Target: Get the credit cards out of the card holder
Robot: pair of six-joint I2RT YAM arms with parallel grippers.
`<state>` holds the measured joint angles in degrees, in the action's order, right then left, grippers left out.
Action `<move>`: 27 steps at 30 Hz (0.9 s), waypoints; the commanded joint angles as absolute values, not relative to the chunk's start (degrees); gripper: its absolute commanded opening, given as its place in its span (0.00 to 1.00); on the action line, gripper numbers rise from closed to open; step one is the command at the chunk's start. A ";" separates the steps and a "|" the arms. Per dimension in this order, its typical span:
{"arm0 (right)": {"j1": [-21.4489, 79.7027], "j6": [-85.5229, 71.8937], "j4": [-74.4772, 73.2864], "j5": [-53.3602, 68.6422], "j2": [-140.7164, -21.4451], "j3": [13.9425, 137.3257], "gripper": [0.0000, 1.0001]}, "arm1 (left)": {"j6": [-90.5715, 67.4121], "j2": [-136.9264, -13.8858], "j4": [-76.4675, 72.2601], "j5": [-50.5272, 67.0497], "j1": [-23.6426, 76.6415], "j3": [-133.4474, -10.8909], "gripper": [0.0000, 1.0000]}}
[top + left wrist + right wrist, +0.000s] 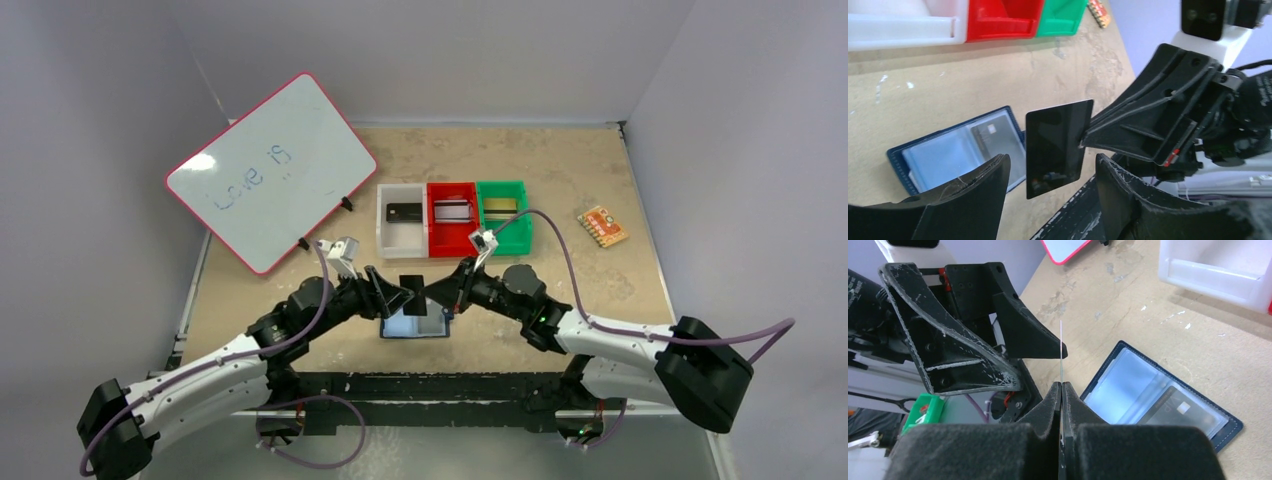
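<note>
The navy card holder [436, 331] lies open on the table between the arms, its pale blue inside up. It also shows in the left wrist view [948, 150] and the right wrist view [1128, 385]. A dark card [1178, 410] sits in one of its sleeves. My right gripper [1061, 387] is shut on a black card [1058, 145] and holds it upright above the holder. My left gripper [1052, 165] is open, with its fingers [983, 185] on either side of that card and not touching it.
White [402, 220], red [452, 218] and green [503, 215] bins stand in a row behind the holder, with cards in them. A pink-rimmed whiteboard [270, 170] leans at the back left. An orange patterned piece [602, 226] lies at the right.
</note>
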<state>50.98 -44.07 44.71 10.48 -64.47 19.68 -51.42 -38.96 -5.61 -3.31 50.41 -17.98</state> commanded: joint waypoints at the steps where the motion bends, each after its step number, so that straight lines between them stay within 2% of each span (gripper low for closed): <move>1: 50.93 -45.39 49.69 13.43 -62.40 19.48 0.00 | -49.65 -39.25 -12.93 4.29 49.41 -18.67 0.63; 10: 50.50 -46.71 50.45 15.75 -61.90 19.64 0.00 | -48.08 -37.35 -11.42 8.12 44.74 -19.51 0.62; 13: 50.28 -47.02 51.73 16.48 -61.96 19.60 0.00 | -48.58 -37.08 -14.10 11.59 43.14 -18.68 0.58; 20: 49.24 -48.67 54.69 19.11 -63.00 19.90 0.00 | -51.36 -39.30 -22.56 20.29 40.98 -17.22 0.30; 27: 47.77 -50.23 57.27 21.30 -64.01 19.56 0.00 | -52.21 -38.30 -24.68 22.93 39.86 -16.80 0.00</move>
<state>47.92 -48.80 51.16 17.76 -63.46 19.25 -50.98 -39.00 -17.65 17.26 39.66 -16.73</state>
